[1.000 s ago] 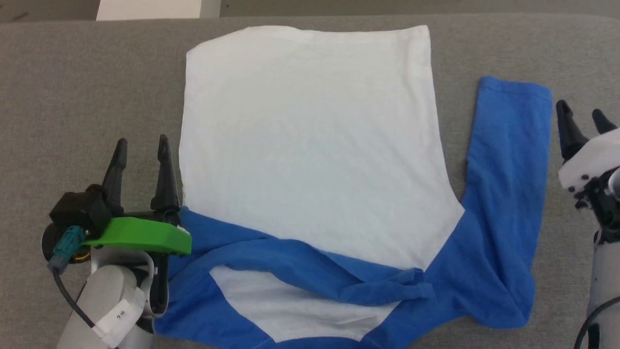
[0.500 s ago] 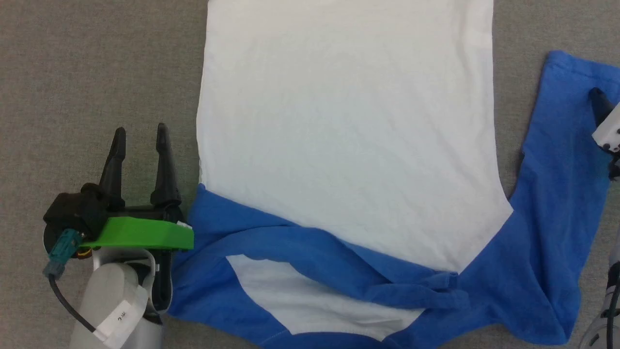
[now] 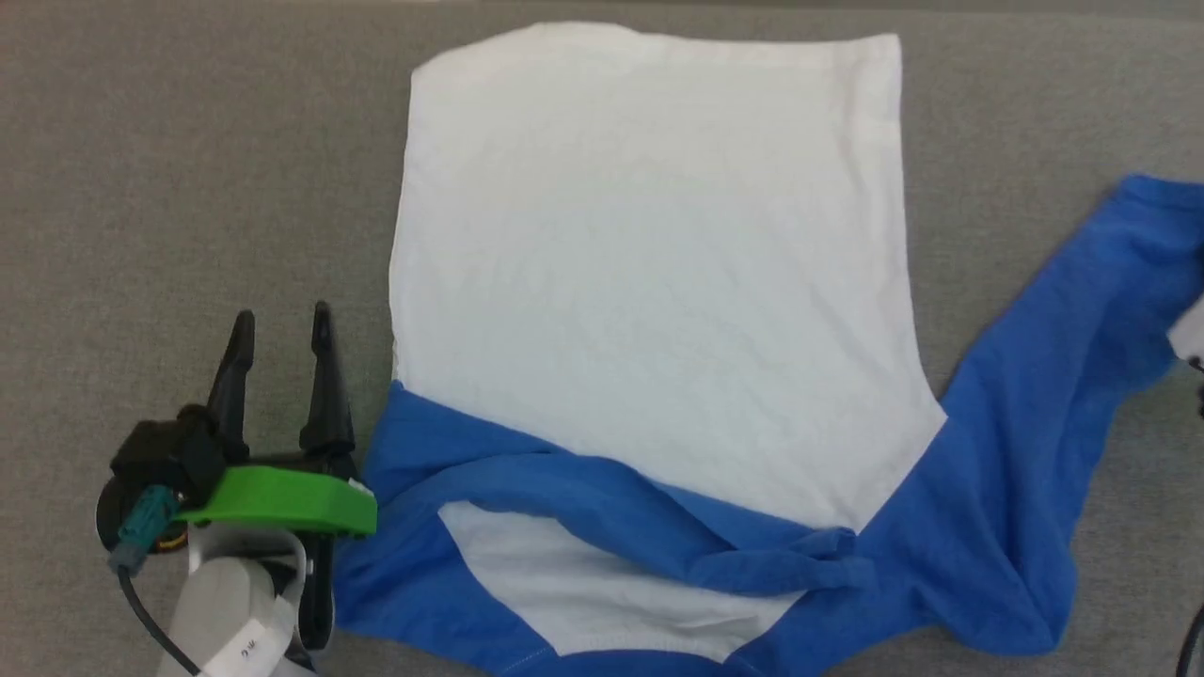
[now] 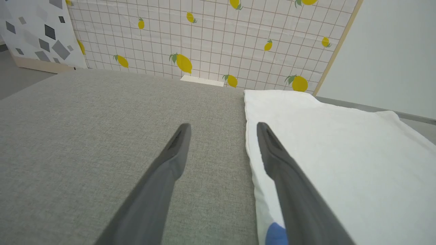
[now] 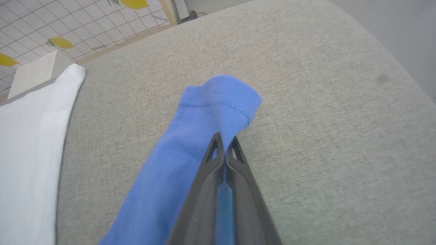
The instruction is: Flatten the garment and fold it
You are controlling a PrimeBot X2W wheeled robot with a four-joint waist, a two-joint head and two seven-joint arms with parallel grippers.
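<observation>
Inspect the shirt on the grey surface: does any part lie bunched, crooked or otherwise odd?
The shirt's white body lies flat, but one blue sleeve is crumpled in a twisted ridge across its near end, and the other sleeve slants out to the robot's right, pinched near the cuff by the shut right gripper.

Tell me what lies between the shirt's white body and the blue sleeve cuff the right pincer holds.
Bare grey fabric surface separates white cotton body from blue cuff; the right wrist view shows it.

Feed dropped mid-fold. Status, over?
Right gripper shut on sleeve near cuff. Left gripper open, at shirt edge. Body flat; other sleeve bunched across near end.
</observation>
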